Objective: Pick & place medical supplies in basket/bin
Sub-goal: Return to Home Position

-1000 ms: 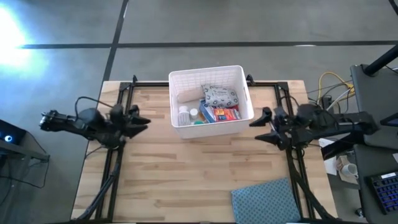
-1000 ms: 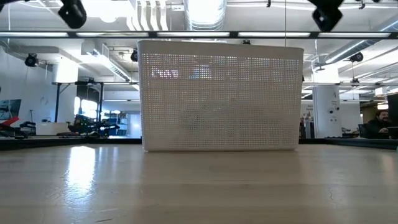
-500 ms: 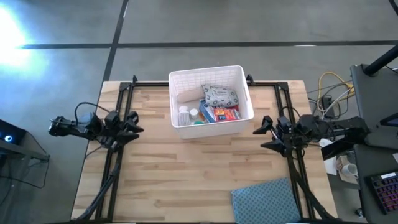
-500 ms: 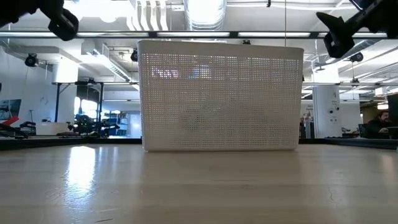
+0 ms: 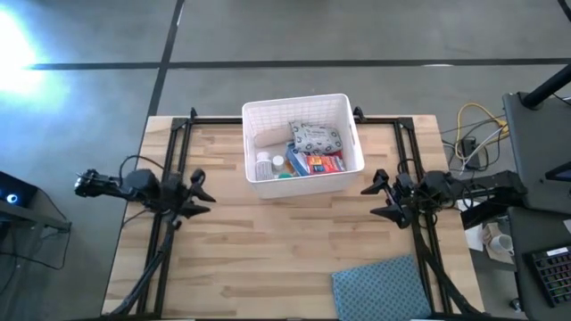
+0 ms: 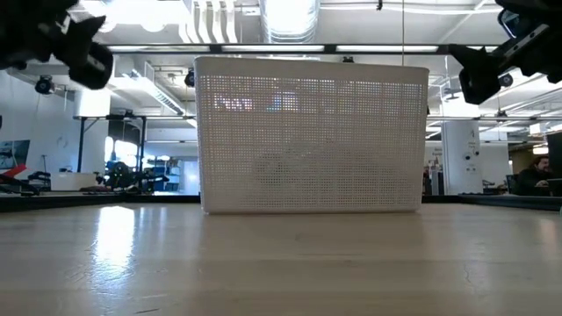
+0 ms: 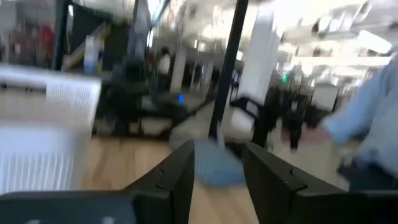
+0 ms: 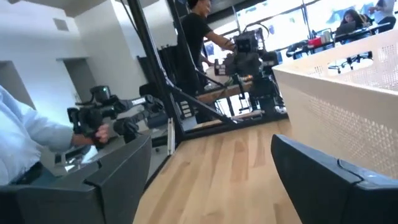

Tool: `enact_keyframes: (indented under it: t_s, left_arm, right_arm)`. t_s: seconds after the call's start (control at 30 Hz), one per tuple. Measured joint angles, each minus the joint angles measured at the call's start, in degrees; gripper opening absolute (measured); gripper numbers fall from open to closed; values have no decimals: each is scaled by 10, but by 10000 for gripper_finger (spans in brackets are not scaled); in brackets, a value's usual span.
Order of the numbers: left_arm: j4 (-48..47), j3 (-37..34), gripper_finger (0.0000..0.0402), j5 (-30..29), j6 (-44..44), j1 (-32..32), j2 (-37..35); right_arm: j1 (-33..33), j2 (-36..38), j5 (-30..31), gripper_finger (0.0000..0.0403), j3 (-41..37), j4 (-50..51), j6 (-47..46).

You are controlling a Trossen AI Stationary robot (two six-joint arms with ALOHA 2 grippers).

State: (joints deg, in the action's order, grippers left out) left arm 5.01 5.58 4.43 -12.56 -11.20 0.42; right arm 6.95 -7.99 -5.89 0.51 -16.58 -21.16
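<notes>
The white lattice basket (image 5: 303, 143) stands on the far middle of the table and fills the centre of the low view (image 6: 312, 136). Inside it lie the medical supplies: white pill bottles (image 5: 266, 163), red and blue boxes (image 5: 317, 162), and a pale packet (image 5: 315, 136). My left gripper (image 5: 200, 193) hovers partly shut to the left of the basket, holding nothing; its fingers frame the blue-grey cloth in the left wrist view (image 7: 217, 180). My right gripper (image 5: 378, 197) hovers open to the basket's right, also holding nothing (image 8: 211, 180).
A blue-grey textured cloth (image 5: 379, 285) lies at the table's near right edge. Black frame rails (image 5: 169, 223) run along both sides of the table. Bare wood lies in front of the basket. People show in the room beyond (image 8: 199, 37).
Both arms have moved toward the table's near edge and come lower, away from the basket's sides. The right gripper stays open, the left partly shut. The basket and its contents have not moved.
</notes>
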Motion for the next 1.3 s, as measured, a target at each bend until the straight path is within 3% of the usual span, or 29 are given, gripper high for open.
enact_keyframes:
  t_s: [0.13,0.5,0.63,0.8,1.03,1.17,1.3]
  left_arm:
    - [-51,-3,118,0,-2,0,3]
    - [-38,-49,118,-5,-18,0,64]
    - [-39,-48,118,-4,-16,7,53]
    - [-38,-49,118,-3,-16,34,17]
    - [-34,-50,118,-4,-15,134,-3]
    - [-34,-50,118,-3,-15,144,-3]
    - [-33,-50,118,-3,-15,150,-3]
  right_arm:
    - [0,0,0,317,0,1,-11]
    - [0,0,0,320,0,1,-13]
    - [0,-3,-1,322,0,1,-13]
    - [-2,-2,0,319,0,1,-13]
    - [-11,31,-1,313,0,2,-13]
    - [-26,79,-1,316,1,0,-13]
    - [-35,80,1,321,0,-20,-13]
